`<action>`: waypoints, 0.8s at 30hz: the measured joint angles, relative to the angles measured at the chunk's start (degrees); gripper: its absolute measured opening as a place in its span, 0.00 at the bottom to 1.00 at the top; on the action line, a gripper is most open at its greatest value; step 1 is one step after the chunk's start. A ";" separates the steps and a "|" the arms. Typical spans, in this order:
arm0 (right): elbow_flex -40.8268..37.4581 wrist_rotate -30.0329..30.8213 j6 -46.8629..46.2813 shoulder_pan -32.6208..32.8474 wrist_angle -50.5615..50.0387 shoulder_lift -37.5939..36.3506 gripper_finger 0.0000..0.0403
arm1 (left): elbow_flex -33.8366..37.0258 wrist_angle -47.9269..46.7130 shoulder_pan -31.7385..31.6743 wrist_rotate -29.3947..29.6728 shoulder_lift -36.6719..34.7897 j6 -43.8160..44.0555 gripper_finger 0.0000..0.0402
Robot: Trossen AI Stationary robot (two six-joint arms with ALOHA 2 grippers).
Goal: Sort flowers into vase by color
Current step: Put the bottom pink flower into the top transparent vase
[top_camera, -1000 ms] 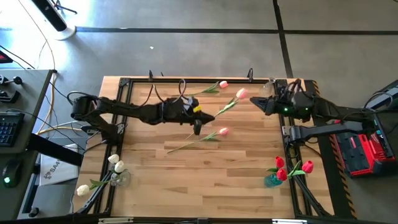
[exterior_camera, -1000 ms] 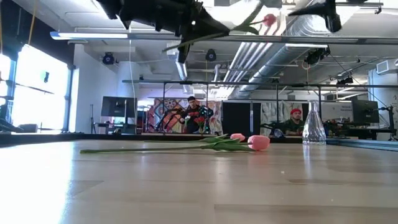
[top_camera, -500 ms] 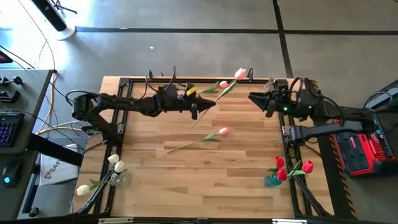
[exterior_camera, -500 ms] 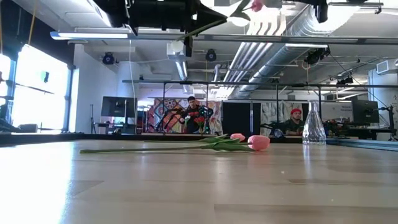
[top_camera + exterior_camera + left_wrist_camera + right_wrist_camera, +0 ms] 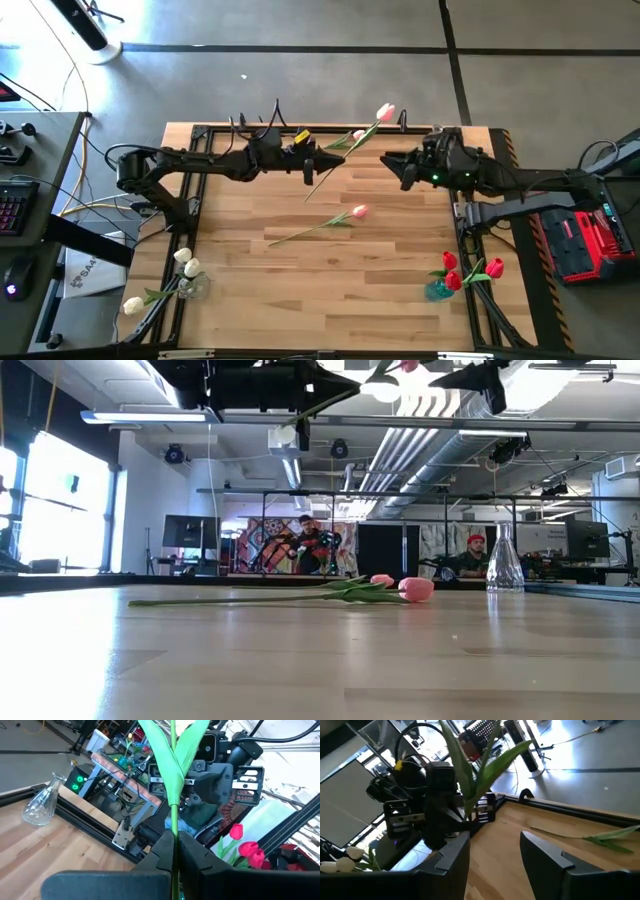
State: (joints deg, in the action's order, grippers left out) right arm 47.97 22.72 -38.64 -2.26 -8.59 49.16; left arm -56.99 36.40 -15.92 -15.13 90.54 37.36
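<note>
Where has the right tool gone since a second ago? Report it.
Yes. In the high view the right tool has moved leftward from the table's right rail, toward the tulip in the left tool.

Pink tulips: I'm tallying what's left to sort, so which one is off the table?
The pink tulip whose stem the left gripper pinches, near the table's far edge. The other two pink tulips lie on the wood.

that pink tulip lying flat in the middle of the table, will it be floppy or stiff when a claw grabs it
Probably bendy: the pink tulip has a long thin stem. The tulip in the shut left claw hints the same, though its stem stands fairly straight above the grip. Likely light, with the head the heaviest part, so a grab near the stem end may let the head droop.
</note>
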 joint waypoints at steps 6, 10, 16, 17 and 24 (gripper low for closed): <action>0.00 -1.50 2.99 0.00 5.18 2.41 0.40 | 0.00 3.92 -1.40 -3.07 0.02 -0.21 0.00; 0.00 -3.07 2.97 0.00 8.92 3.49 0.40 | -1.05 4.90 -2.57 -2.97 0.05 -0.91 0.00; 0.00 -7.41 5.02 -2.42 15.46 5.91 0.40 | -5.35 5.17 -4.10 -2.76 0.58 -4.64 0.00; 0.00 -9.96 5.06 -3.62 16.40 6.51 0.40 | -6.10 5.06 -4.30 -2.69 0.83 -4.72 0.00; -0.04 -20.03 5.69 -10.81 22.57 9.43 0.40 | -10.42 4.94 -4.44 -2.63 3.29 -5.05 0.00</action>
State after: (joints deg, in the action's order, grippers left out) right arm 47.92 2.69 -32.95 -13.08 13.99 58.59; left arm -67.42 41.34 -20.36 -17.75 93.84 32.32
